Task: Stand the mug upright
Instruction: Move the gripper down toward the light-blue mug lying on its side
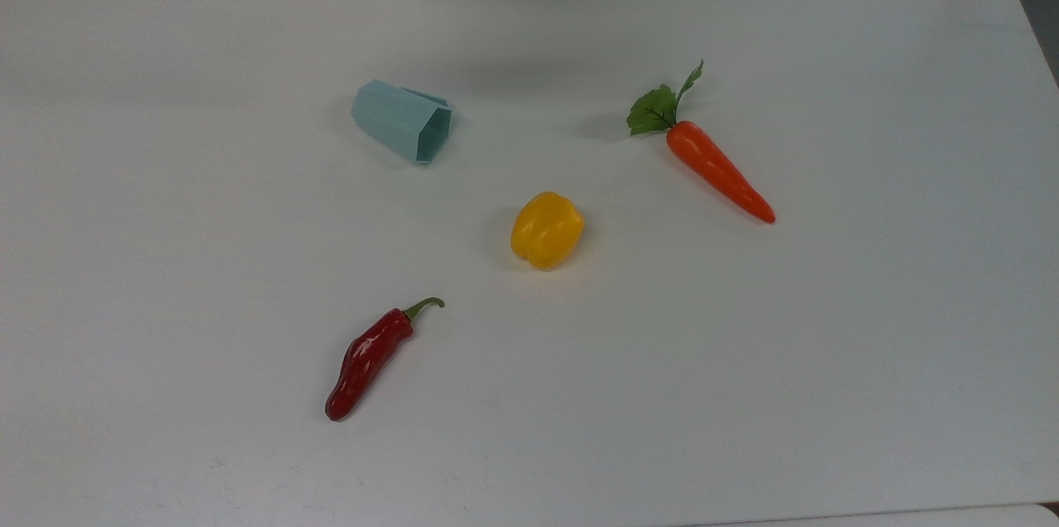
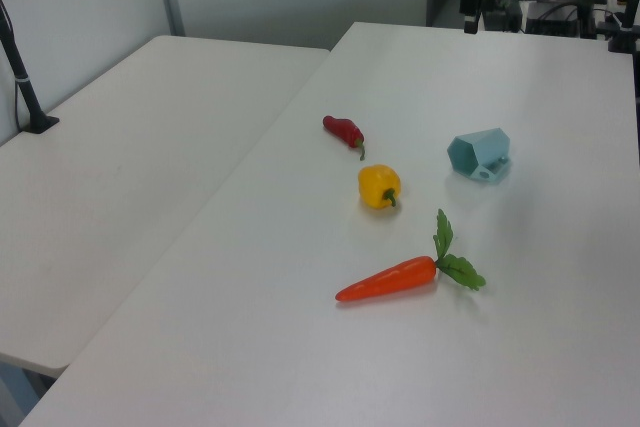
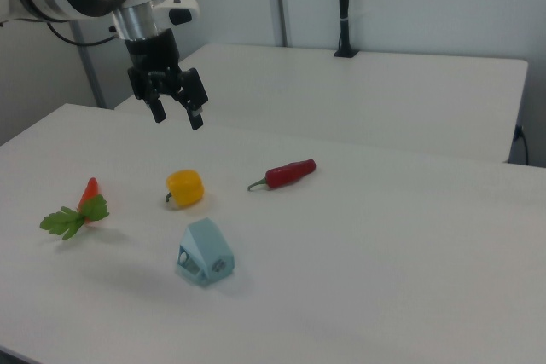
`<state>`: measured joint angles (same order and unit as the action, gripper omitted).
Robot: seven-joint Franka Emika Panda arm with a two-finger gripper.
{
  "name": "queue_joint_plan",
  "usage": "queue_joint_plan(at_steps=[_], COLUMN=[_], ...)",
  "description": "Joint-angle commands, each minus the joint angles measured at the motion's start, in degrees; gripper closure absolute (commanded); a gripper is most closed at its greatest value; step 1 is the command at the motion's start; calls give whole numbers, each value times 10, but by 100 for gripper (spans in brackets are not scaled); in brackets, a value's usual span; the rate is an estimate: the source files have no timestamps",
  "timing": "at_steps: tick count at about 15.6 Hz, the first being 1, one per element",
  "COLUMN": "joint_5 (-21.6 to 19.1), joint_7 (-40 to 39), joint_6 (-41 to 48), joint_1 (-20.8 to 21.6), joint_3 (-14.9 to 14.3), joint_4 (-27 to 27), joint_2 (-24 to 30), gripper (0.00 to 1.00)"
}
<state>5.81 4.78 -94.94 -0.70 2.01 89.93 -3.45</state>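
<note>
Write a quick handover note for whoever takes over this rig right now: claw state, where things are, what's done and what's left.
Claw: open, holding nothing, raised above the table, well clear of everything.
Mug: lying on its side, apart from the other things; in the top view its open rim faces lower right toward the pepper.
Carrot and chili lie farther off, touching nothing.
Done: nothing yet.
Left: reach the mug, grasp it, stand it on its base.

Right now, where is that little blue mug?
The mug lies on its side on the white table, up and toward the top view's left from the yellow pepper, its nearest neighbour.
</note>
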Motion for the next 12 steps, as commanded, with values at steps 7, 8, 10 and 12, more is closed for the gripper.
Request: queue_joint_plan(at_steps=[7, 8, 10, 12], joint_5=[-1, 4, 46, 85], joint_7=[-4, -4, -1, 36], joint_6=[18, 16, 18, 22], joint_1=[13, 15, 31, 50], joint_3=[-3, -1, 1, 1], joint_4=[19, 21, 20, 21], joint_2=[4, 2, -15, -34], gripper=[0, 0, 0, 0])
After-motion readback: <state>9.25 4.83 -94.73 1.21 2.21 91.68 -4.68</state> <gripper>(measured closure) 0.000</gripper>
